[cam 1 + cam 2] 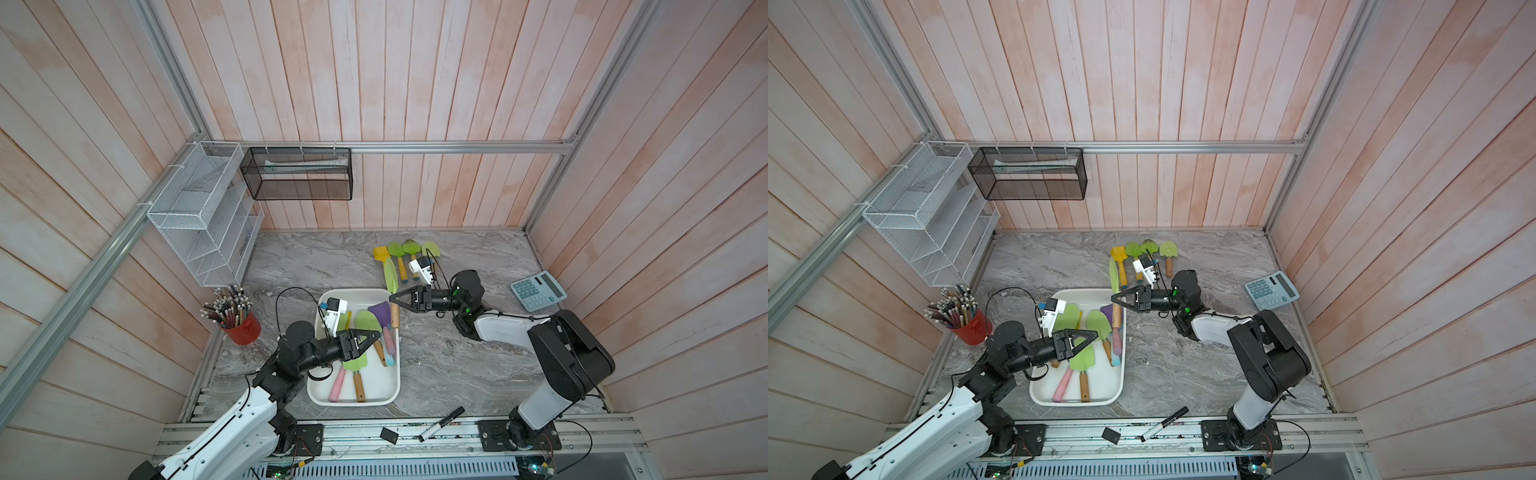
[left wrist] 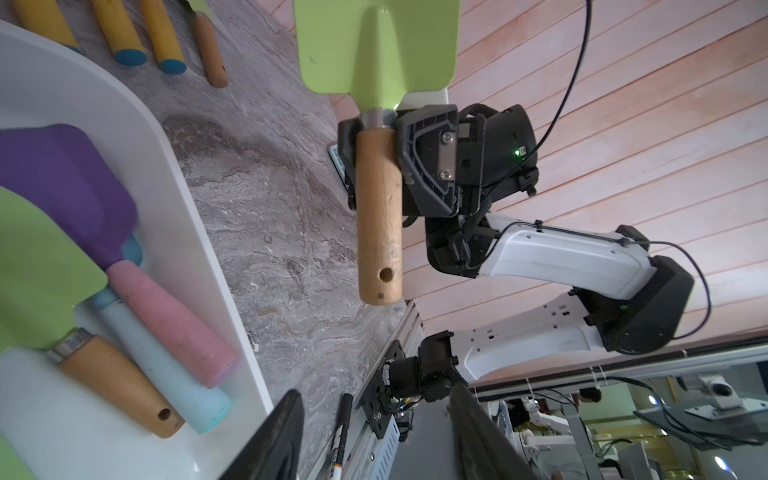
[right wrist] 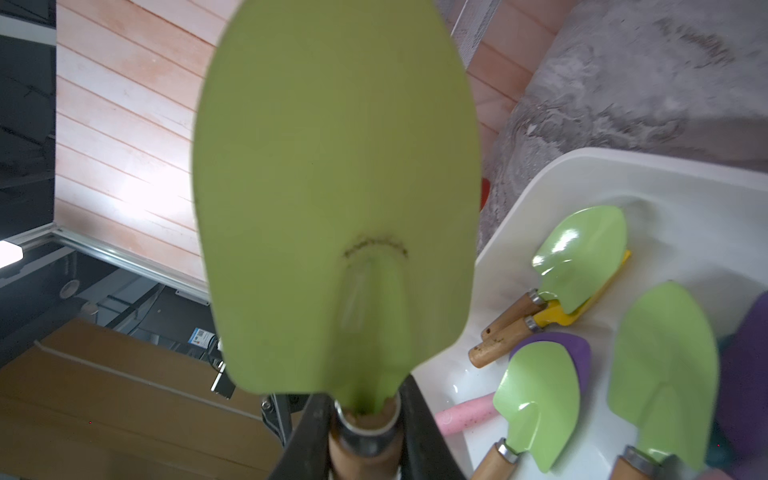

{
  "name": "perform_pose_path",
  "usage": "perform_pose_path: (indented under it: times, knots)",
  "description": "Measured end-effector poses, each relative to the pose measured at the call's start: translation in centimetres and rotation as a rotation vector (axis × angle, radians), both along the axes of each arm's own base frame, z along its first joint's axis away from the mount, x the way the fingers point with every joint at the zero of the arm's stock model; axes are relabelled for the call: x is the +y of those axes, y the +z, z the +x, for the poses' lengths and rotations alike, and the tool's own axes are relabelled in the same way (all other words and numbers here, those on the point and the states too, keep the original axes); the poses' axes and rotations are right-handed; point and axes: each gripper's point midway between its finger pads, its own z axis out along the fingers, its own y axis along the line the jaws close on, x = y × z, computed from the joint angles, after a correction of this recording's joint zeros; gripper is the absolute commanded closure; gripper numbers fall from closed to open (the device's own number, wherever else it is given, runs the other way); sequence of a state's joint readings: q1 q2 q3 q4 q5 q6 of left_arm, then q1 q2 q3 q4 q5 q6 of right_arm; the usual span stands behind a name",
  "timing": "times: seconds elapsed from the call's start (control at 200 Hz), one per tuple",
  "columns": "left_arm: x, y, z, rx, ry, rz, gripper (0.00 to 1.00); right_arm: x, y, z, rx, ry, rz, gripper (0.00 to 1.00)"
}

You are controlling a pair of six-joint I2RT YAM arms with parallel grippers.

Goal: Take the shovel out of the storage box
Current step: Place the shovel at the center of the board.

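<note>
- The right fingers (image 2: 424,166) are clamped on the green shovel (image 2: 380,216) at the top of its wooden handle, just under the metal collar.
- This shovel is out of the storage box (image 1: 353,402). In the left wrist view it hangs in the air beside the box's long side wall, with the grey bench (image 1: 436,357) behind it.
- In both top views its handle lines up with the box's far right corner and its blade points toward the back wall. From there we cannot judge how high it hangs; it seems clear of the rim.
- In the right wrist view the green blade fills most of the picture, and the fingers close on the collar at its foot.
- The left fingers (image 2: 278,440) stand apart with nothing between them, over the middle of the box.
- Several shovels lie in the box, among them a purple shovel (image 1: 380,311) with a pink handle and a green one (image 1: 355,368) with a wooden handle.
- A row of shovels (image 1: 395,249), one yellow and the rest green, lies on the bench beyond the box, near the back wall.
- A calculator (image 1: 538,291) sits near the right wall, and a red cup of pencils (image 1: 243,328) stands left of the box.
</note>
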State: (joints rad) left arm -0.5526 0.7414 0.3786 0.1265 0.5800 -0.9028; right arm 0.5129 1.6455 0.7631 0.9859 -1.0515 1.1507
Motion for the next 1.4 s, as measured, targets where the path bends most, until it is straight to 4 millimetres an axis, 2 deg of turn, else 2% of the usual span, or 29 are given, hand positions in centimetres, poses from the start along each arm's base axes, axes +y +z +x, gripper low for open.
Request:
perform_pose_path:
  times: [0.115,0.235,0.365,0.48,0.62,0.79,0.905,1.1,1.19,1.4]
  knots:
    - [0.6,-1.3,1.0,0.040,0.056,0.085,0.42,-2.4,-0.6,3.4,0.013,-0.113,-0.058,0.79]
    - [1.5,-3.7,1.7,0.103,0.115,0.191,0.42,-5.5,-1.7,7.4,0.021,-0.255,-0.144,0.78]
    - [2.6,-6.3,1.5,0.167,0.151,0.294,0.42,-8.8,-3.2,11.1,0.024,-0.418,-0.283,0.78]
    - [3.0,-7.5,0.8,0.191,0.161,0.357,0.42,-10.6,-4.0,13.0,0.008,-0.511,-0.398,0.78]
    - [3.0,-8.3,0.3,0.201,0.162,0.412,0.42,-12.4,-5.2,16.0,-0.021,-0.622,-0.548,0.78]
    - [3.0,-9.2,-0.3,0.209,0.157,0.467,0.42,-15.3,-8.7,19.7,-0.021,-0.740,-0.774,0.78]
    - [3.1,-8.9,-0.5,0.196,0.161,0.470,0.42,-17.8,-10.9,22.0,-0.008,-0.797,-0.909,0.78]
    - [3.3,-8.6,-0.6,0.181,0.166,0.458,0.42,-22.0,-13.5,25.6,0.017,-0.878,-1.057,0.78]
    - [3.4,-9.1,-0.8,0.189,0.162,0.463,0.42,-22.7,-14.7,26.8,0.027,-0.886,-1.099,0.78]
    - [3.7,-9.7,-1.3,0.198,0.162,0.462,0.42,-22.4,-17.1,28.1,0.052,-0.854,-1.142,0.78]
